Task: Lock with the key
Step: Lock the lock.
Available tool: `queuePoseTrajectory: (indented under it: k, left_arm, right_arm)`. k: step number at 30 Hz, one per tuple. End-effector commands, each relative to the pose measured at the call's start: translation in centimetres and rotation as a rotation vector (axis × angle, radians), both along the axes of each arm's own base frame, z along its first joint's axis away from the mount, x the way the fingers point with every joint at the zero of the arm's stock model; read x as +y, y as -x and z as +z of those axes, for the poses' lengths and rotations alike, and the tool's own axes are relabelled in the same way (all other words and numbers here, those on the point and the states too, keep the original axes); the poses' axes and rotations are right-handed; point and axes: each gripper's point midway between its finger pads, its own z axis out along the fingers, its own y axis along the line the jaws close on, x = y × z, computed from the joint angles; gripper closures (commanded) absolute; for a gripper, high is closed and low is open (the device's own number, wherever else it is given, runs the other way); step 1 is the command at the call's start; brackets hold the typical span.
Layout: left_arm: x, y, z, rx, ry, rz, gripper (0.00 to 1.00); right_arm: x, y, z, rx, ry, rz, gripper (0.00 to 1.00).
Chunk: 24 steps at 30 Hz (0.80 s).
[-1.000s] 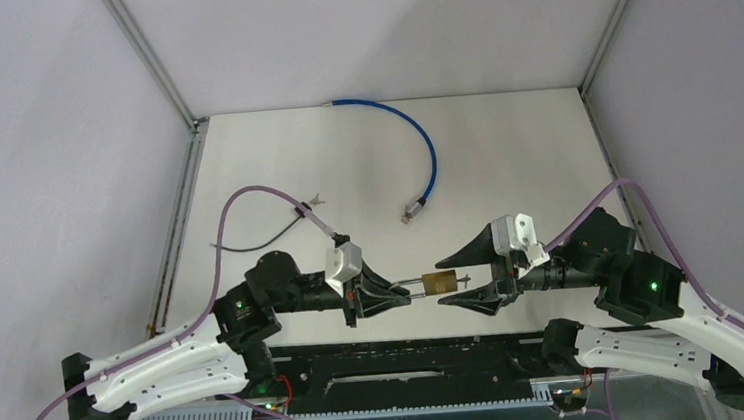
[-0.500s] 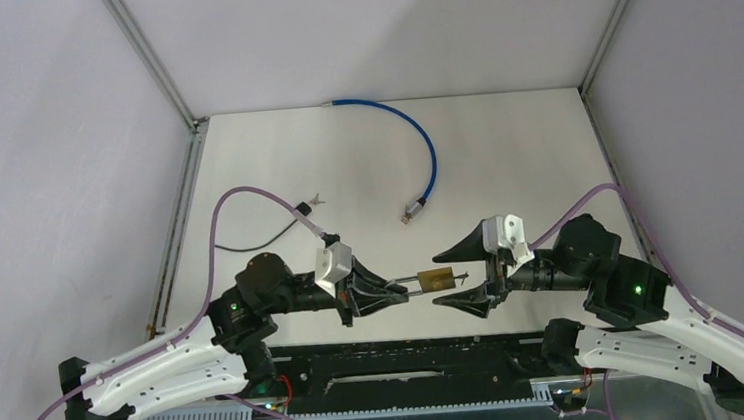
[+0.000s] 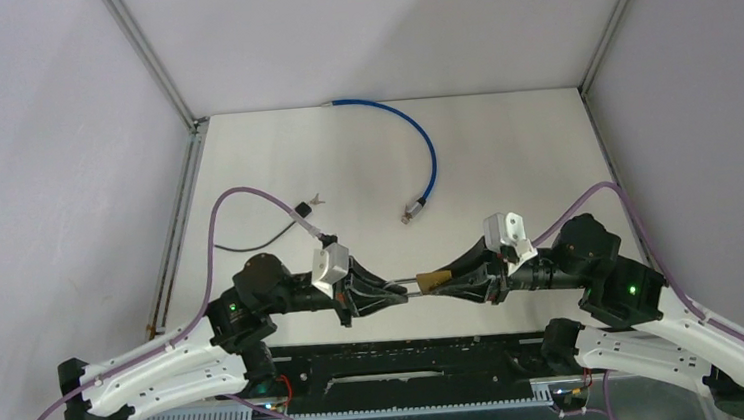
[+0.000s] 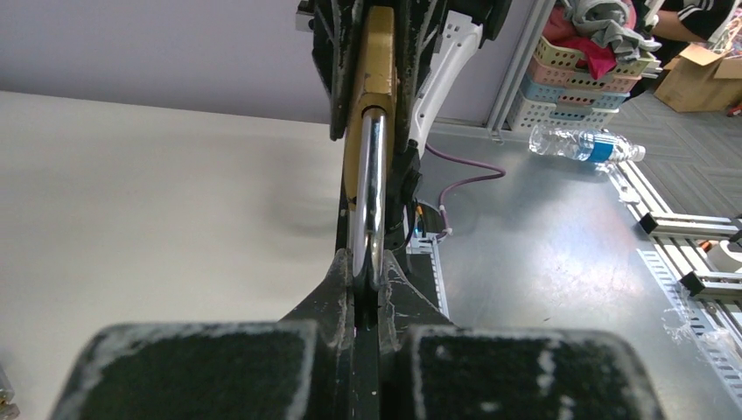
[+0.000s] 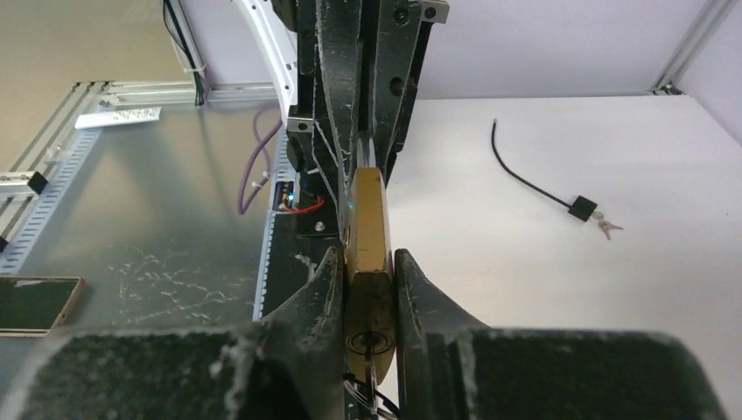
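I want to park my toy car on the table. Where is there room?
The biggest bare patch of table lies between the blue cable and the right wall. A smaller one sits left of the cable, beyond the little keys. The near middle is crowded: the left gripper and right gripper both clamp the padlock there.

The brass padlock [image 5: 367,210] was clamped within the right gripper [image 5: 369,255]; its far end was held by the left gripper [image 5: 367,162].
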Motion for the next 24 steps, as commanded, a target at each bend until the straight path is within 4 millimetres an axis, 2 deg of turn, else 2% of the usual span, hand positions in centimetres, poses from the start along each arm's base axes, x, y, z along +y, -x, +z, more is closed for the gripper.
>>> queuePoseTrajectory:
  k: [1, 2, 13, 17, 19, 21, 24]
  left_arm:
    - [1.0, 0.3, 5.3, -0.101, 0.185, 0.006, 1.00]
    - [1.0, 0.2, 5.3, -0.103, 0.185, 0.013, 1.00]
    - [0.7, -0.5, 5.2, -0.112, 0.157, 0.041, 1.00]
    - [-1.9, 0.2, 5.8, -0.113, 0.202, -0.055, 1.00]
    - [-3.5, 0.5, 5.7, -0.120, 0.179, -0.106, 1.00]
    - [-4.0, 0.7, 5.7, -0.133, 0.176, -0.122, 1.00]
    - [-3.6, 1.0, 5.3, -0.128, 0.172, -0.127, 1.00]
  right_arm:
    - [0.2, 0.0, 1.0, -0.015, -0.040, 0.007, 0.96]
    - [0.3, -0.2, 1.0, -0.001, -0.039, -0.001, 1.00]
    - [1.3, -2.0, -0.2, 0.014, 0.000, -0.067, 1.00]
    - [5.9, -3.2, -3.1, 0.010, 0.045, -0.015, 1.00]
    - [7.8, -3.8, -3.7, 0.035, 0.020, 0.005, 1.00]
    - [8.5, -3.9, -3.9, 0.047, 0.001, 0.004, 1.00]
    - [7.8, -3.9, -3.7, 0.034, 0.000, -0.009, 1.00]
